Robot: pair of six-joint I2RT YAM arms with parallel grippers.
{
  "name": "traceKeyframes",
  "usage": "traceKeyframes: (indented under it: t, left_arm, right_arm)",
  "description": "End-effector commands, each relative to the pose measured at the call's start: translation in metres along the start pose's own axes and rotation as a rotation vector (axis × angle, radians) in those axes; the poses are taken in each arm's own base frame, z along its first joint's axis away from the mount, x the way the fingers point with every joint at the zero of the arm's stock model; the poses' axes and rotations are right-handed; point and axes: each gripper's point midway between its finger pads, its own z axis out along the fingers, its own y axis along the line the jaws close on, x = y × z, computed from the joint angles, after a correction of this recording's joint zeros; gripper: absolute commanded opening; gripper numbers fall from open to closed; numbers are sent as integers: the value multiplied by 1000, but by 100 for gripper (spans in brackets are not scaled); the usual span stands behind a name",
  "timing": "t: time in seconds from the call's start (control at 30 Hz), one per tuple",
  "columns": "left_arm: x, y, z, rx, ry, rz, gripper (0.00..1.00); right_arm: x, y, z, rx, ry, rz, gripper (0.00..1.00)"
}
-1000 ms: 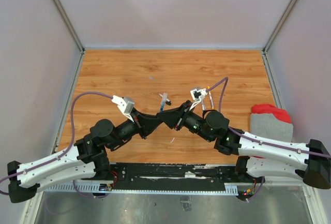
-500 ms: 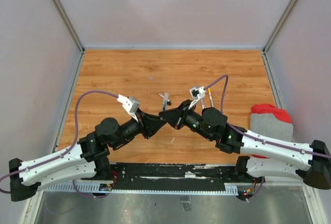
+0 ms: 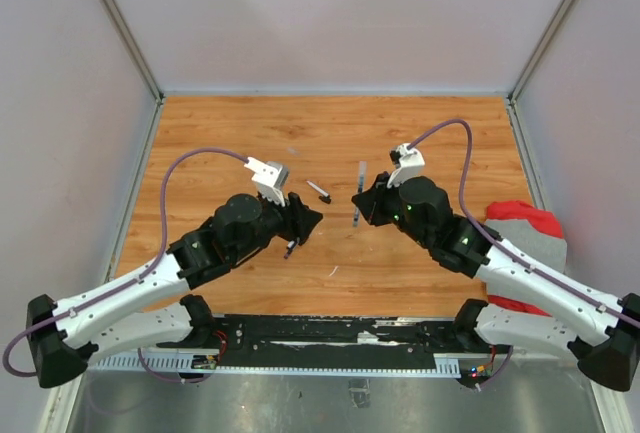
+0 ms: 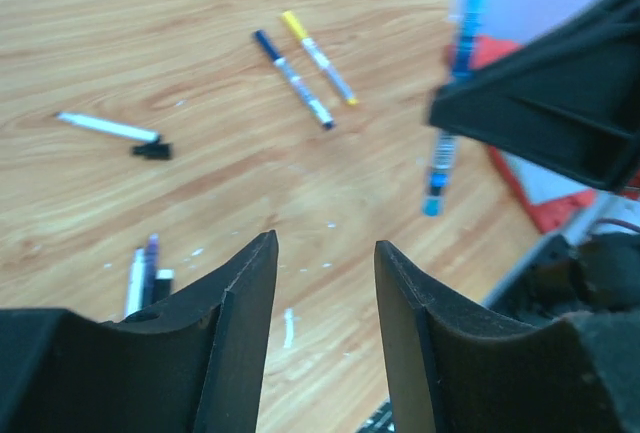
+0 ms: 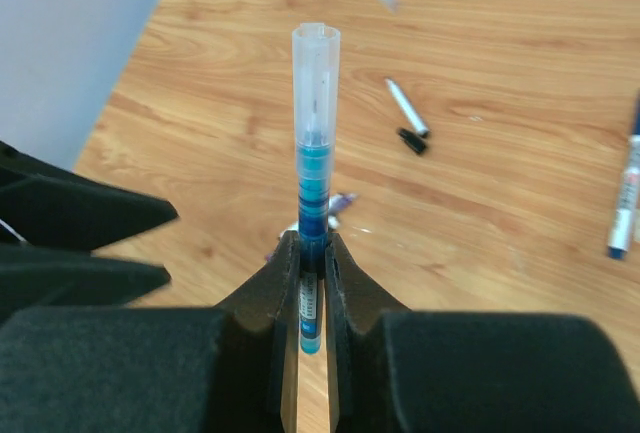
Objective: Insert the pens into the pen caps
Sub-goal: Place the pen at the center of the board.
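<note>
From above, the left claw [image 3: 300, 221] is open and holds nothing. The right claw [image 3: 362, 203] squeezes a blue pen [image 3: 360, 178] over the wooden table [image 3: 230, 133]. A white pen [image 3: 317, 189] lies on the wood between the two claws.

In the left wrist view, the left claw's fingers [image 4: 245, 293] stand apart with only wood between them. The white pen [image 4: 105, 127] lies with a black cap [image 4: 151, 151] just beside its tip. The blue pen [image 4: 445, 153] hangs on the right.

In the right wrist view, the right claw [image 5: 312, 248] is shut tight on the blue pen [image 5: 314, 153], whose clear end sticks out.
</note>
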Motion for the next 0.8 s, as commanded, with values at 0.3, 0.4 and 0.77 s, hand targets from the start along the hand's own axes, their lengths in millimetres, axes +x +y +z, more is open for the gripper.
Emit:
traceKeyframes:
  t: [0.3, 0.4, 0.77]
  left_arm:
    - [-27, 92, -9, -267, 78, 10, 60]
    - [-41, 96, -23, -301, 50, 35, 61]
    - [-53, 109, -75, -389, -42, 111, 65]
  right_arm:
    - [20, -91, 12, 160, 277, 3, 1]
    - [28, -107, 22, 197, 338, 29, 1]
    - [67, -163, 58, 371, 604, 68, 2]
